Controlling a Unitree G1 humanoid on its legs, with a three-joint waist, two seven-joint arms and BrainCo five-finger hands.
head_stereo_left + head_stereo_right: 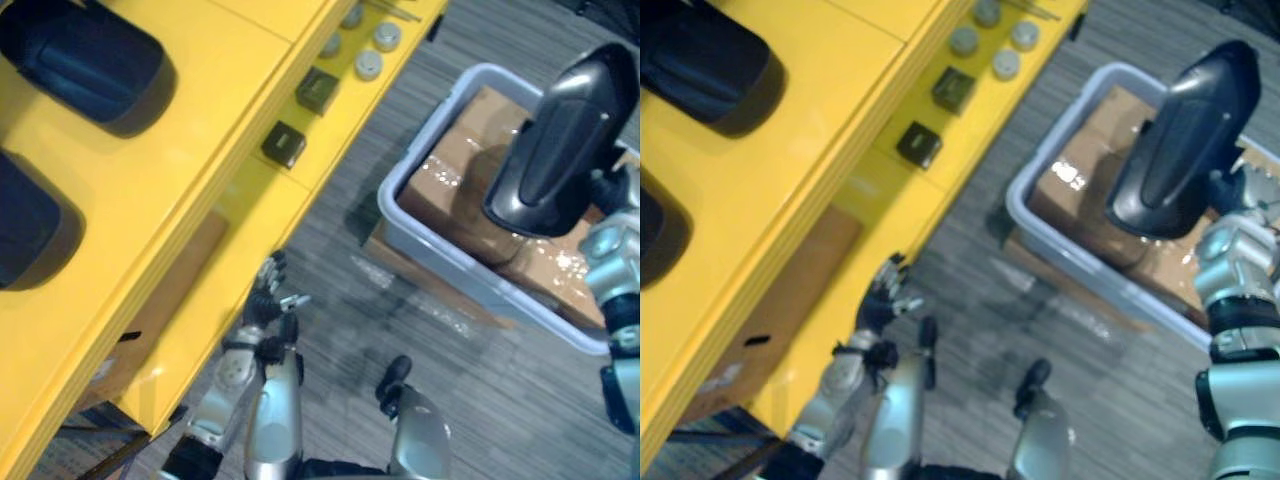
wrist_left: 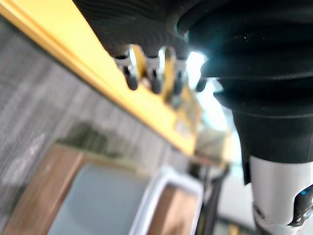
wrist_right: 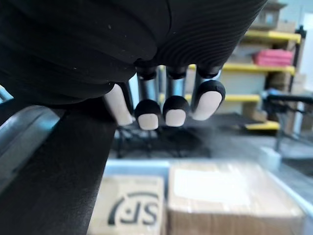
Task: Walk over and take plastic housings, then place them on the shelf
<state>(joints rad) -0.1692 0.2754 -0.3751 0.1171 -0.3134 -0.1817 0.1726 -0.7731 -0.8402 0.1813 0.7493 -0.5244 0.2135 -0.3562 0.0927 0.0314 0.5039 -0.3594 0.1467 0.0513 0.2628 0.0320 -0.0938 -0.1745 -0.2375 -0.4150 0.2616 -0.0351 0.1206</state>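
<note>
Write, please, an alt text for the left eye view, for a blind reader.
The right hand holds a black housing above a grey bin of cardboard boxes. The left hand hangs open and empty beside a yellow shelf, where two more housings lie.
</note>
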